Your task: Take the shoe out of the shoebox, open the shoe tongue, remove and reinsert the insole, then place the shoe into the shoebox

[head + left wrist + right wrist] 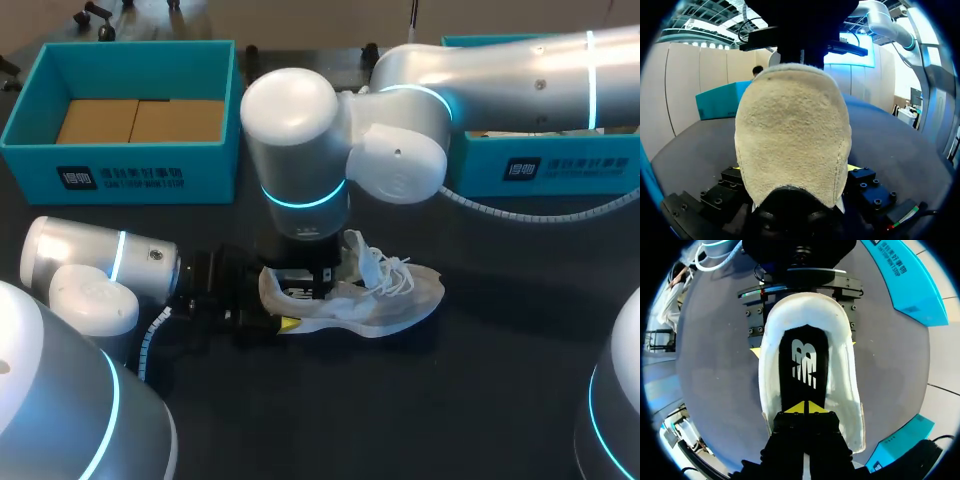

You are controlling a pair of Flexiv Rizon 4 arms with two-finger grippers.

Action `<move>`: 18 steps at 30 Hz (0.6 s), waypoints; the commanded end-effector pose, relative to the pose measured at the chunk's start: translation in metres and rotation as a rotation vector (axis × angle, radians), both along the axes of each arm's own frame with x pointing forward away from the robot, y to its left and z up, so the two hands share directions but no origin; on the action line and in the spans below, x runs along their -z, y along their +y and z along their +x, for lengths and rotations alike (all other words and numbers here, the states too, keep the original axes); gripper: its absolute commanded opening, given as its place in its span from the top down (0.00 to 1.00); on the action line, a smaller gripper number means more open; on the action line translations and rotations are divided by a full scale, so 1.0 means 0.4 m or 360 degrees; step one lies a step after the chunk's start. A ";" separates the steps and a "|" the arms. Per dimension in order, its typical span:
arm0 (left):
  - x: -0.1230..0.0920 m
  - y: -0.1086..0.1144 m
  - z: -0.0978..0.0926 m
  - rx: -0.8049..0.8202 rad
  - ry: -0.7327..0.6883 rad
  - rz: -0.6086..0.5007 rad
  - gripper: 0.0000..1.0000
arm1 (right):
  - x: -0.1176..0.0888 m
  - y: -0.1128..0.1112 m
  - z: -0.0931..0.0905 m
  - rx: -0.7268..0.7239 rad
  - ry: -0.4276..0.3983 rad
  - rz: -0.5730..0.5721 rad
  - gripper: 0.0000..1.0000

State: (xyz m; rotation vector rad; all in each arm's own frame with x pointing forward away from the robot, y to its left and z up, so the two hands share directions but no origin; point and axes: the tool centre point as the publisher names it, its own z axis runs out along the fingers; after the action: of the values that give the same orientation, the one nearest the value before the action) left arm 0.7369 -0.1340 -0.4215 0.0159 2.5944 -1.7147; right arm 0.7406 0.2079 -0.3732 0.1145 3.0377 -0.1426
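1. Around the shoe (390, 300), the table (460, 400) lies open from 3 to 6 o'clock.
2. At 9 o'clock the left gripper (796, 170) clamps the heel from both sides, and its arm blocks that approach.
3. The right gripper (804, 407), tips together, fills the shoe's opening from above, and its arm crosses over 12 to 1 o'clock.
4. The shoebox (120, 165) stands at 10 o'clock, well apart.
5. A second teal box (560, 170) and a cable (500, 212) lie at 2 o'clock.

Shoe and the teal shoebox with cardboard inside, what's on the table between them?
Head view: bare table shows between shoe and shoebox, though the right arm hides part.
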 end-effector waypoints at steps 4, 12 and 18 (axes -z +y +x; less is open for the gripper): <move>-0.001 -0.001 -0.002 -0.0001 -0.0001 0.0009 1.00 | 0.003 0.007 0.006 0.0009 -0.0007 0.0010 1.00; -0.001 -0.001 -0.002 -0.0001 -0.0001 0.0009 1.00 | 0.009 0.018 0.027 0.0012 -0.0034 0.0019 1.00; -0.001 -0.001 -0.002 -0.0001 -0.0001 0.0009 1.00 | 0.015 0.021 0.040 0.0017 -0.0048 0.0023 0.93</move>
State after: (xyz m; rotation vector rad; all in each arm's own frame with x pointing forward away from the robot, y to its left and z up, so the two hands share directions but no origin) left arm 0.7369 -0.1340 -0.4215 0.0158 2.5944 -1.7147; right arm 0.7558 0.2149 -0.3767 0.1322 3.0100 -0.1180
